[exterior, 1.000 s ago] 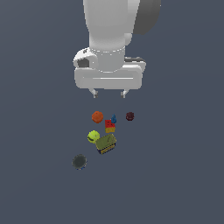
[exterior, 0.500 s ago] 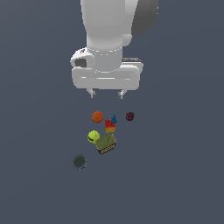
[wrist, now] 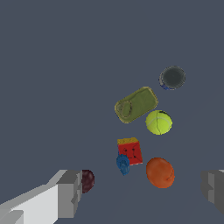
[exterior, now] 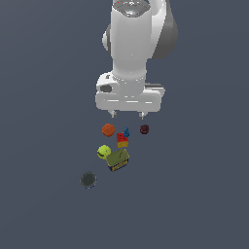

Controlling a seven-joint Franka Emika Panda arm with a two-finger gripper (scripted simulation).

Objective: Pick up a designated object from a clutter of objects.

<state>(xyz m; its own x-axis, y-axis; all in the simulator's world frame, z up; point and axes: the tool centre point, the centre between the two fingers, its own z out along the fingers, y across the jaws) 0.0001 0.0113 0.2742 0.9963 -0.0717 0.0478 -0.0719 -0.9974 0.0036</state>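
The designated object, a small dark maroon ball [exterior: 144, 129], lies on the grey floor at the exterior view's right edge of the clutter. My gripper [exterior: 128, 115] hangs open and empty above the clutter, one fingertip almost over the maroon ball. In the wrist view the maroon ball [wrist: 89, 180] is partly hidden behind one finger [wrist: 65, 194]; the other finger [wrist: 214, 188] is far off, so my gripper [wrist: 142, 190] is wide open. The clutter holds an orange ball [exterior: 108, 130], red-blue-yellow blocks [exterior: 122, 137], a yellow-green ball [exterior: 103, 151] and an olive-green box [exterior: 118, 159].
A dark grey disc [exterior: 88, 180] lies apart from the group, toward the exterior view's lower left. In the wrist view the orange ball [wrist: 160, 173] and the blocks [wrist: 130, 151] lie between the fingers.
The gripper has come down toward the clutter and shifted slightly to the exterior view's right. The objects have not moved.
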